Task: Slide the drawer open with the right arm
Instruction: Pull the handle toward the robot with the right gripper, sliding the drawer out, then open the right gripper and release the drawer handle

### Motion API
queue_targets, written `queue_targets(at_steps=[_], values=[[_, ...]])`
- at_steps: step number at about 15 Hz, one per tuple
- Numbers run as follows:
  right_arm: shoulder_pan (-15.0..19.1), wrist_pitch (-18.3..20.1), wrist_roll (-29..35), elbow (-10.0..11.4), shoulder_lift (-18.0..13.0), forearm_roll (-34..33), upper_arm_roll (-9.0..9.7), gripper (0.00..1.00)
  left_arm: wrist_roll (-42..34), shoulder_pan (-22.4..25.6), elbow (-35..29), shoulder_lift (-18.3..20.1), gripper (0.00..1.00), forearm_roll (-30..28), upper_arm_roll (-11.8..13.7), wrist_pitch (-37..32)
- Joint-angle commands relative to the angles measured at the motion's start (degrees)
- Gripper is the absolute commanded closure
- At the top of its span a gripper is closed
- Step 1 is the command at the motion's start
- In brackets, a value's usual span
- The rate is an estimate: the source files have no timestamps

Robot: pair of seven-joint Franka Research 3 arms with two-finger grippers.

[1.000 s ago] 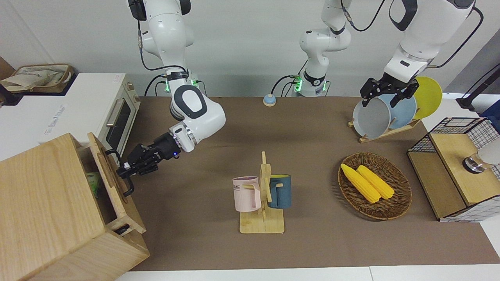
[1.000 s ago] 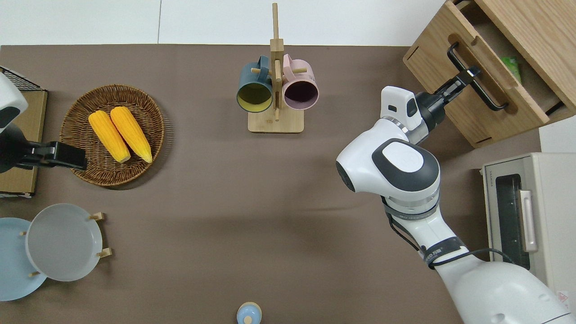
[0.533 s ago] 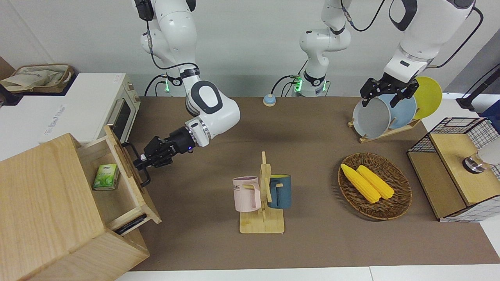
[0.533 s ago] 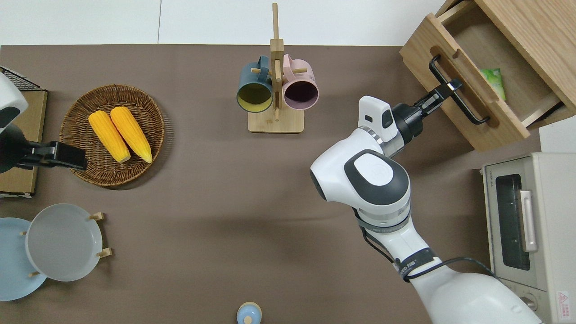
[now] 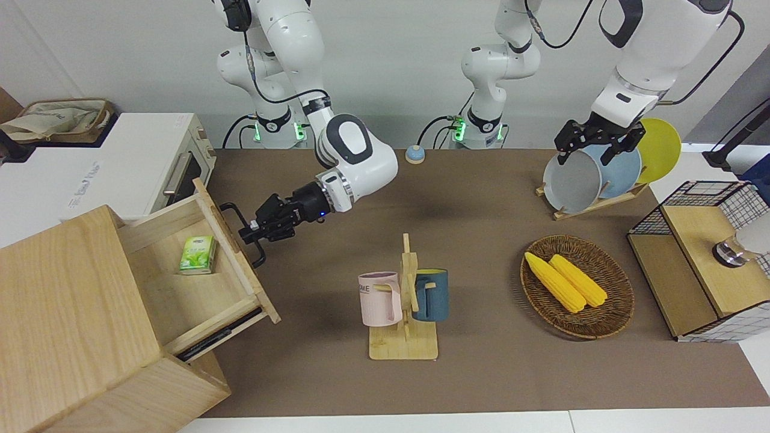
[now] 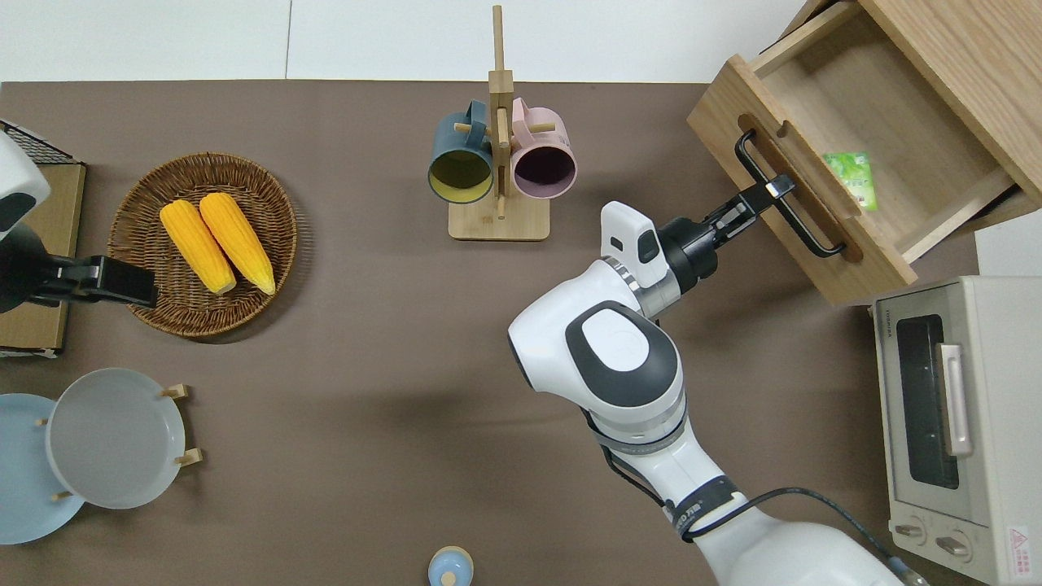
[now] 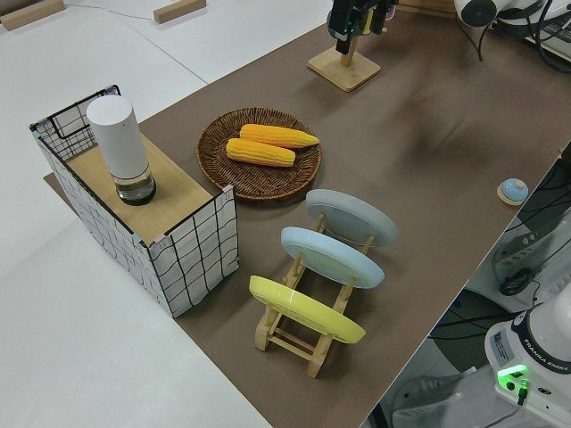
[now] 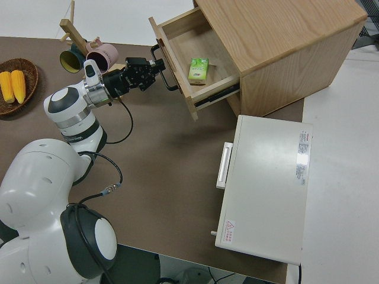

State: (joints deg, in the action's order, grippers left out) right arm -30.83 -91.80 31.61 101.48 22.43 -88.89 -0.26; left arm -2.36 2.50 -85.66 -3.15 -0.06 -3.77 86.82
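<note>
The drawer (image 6: 847, 155) sits pulled well out of the pale wooden box (image 5: 66, 319) at the right arm's end of the table. Its long front runs diagonally and faces the right gripper (image 6: 769, 191), which is clamped on the black loop handle (image 6: 785, 199) at about mid-length. A small green packet (image 6: 851, 181) lies inside, just past the fingers. Bare brown table (image 6: 391, 366) spreads beneath the right arm (image 6: 623, 366); the mug rack (image 6: 498, 138) stands off to its side and the toaster oven (image 6: 948, 407) lies beside the forearm. The box's outer end is cut off by the overhead view's edge. The left arm is parked.
</note>
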Motion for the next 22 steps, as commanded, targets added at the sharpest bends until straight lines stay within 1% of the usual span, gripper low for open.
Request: queue_targets(at_steps=[1,2,3,4,6,10,11,13,15,18,19,20,21,22], values=[[-2.21,5.22,-3.74,-1.81,-0.02,0.9,1.31,1.0,0.6,-0.39,0.58,0.25,0.01,1.02,-0.01,-1.04],[-2.31,6.36,-3.83,-1.81,-0.02,1.95,1.57,1.0,0.6,-0.39,0.58,0.16,0.01,1.02,-0.01,-1.04],[-2.65,6.72,-3.83,-1.89,-0.02,2.83,1.75,1.0,0.6,-0.3,0.49,0.25,0.01,1.02,-0.01,-1.04],[-3.7,7.07,-3.75,-1.9,-0.02,3.02,1.93,1.0,0.6,-0.39,0.49,0.25,0.01,1.02,-0.01,-1.04],[-4.41,8.74,-3.74,-1.9,0.07,3.11,1.93,1.0,0.6,-0.39,0.58,0.25,0.01,1.02,-0.01,-1.04],[-7.31,10.32,-3.83,-2.42,0.16,5.39,1.93,1.0,0.6,-0.3,0.49,0.25,0.01,1.02,-0.01,-1.04],[-7.4,10.85,-3.83,-2.42,0.16,5.48,1.93,1.0,0.6,-0.39,0.49,0.25,0.01,1.02,-0.01,-1.04],[-8.98,11.56,-3.75,-2.42,0.16,6.35,1.93,1.0,0.6,-0.39,0.49,0.16,0.01,1.02,-0.01,-1.04],[-9.34,12.52,-3.74,-2.42,0.25,6.8,1.93,1.0,0.6,-0.39,0.58,0.25,0.01,1.02,-0.01,-1.04],[-9.86,12.61,-3.74,-2.42,0.25,6.8,1.93,1.0,0.6,-0.39,0.58,0.25,0.01,1.02,-0.01,-1.04],[-9.87,12.61,-3.74,-2.42,0.25,6.8,1.93,0.986,0.6,-0.3,0.49,0.25,0.01,1.02,-0.01,-1.04],[-9.87,12.53,-3.66,-2.42,0.25,6.8,1.93,0.909,0.6,-0.39,0.58,0.16,0.01,1.02,-0.01,-1.04],[-9.87,12.44,-3.66,-2.42,0.25,6.8,1.93,0.894,0.6,-0.39,0.49,0.25,0.01,1.02,-0.01,-1.04],[-9.87,12.44,-3.57,-2.42,0.34,6.8,1.93,0.846,0.6,-0.39,0.58,0.25,0.01,1.02,-0.01,-1.04]])
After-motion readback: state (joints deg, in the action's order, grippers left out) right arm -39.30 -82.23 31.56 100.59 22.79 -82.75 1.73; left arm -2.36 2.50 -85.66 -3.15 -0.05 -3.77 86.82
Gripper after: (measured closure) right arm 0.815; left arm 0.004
